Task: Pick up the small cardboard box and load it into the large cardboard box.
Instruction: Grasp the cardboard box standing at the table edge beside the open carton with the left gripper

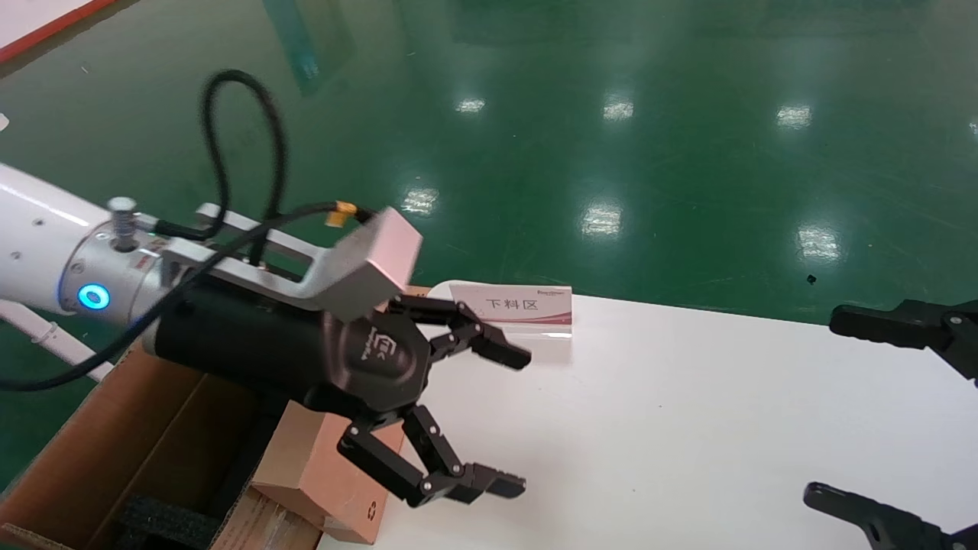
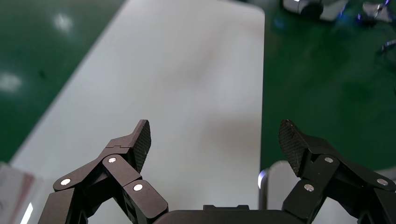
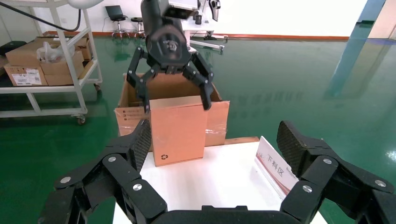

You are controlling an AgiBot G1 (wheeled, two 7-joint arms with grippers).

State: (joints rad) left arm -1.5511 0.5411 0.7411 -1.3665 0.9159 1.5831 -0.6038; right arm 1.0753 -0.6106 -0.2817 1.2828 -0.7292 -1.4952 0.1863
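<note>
The small cardboard box [image 1: 317,470] stands on edge at the white table's left edge, against the large cardboard box [image 1: 107,451]. In the right wrist view the small box [image 3: 177,130] shows its recycling mark, with the taped large box [image 3: 217,122] behind it. My left gripper [image 1: 510,420] is open and empty, just above the small box on its table side. In the right wrist view its fingers [image 3: 144,100] spread over the box's top corners. The left wrist view shows that open gripper [image 2: 215,140] over the table, with green floor and part of the sign. My right gripper [image 1: 848,416] is open and empty at the table's right side; its own view shows it too [image 3: 215,140].
A white and red sign [image 1: 527,307] stands at the table's far edge, near the left gripper; it also shows in the right wrist view [image 3: 275,170]. A white shelf cart [image 3: 46,60] with cartons stands on the green floor beyond the large box.
</note>
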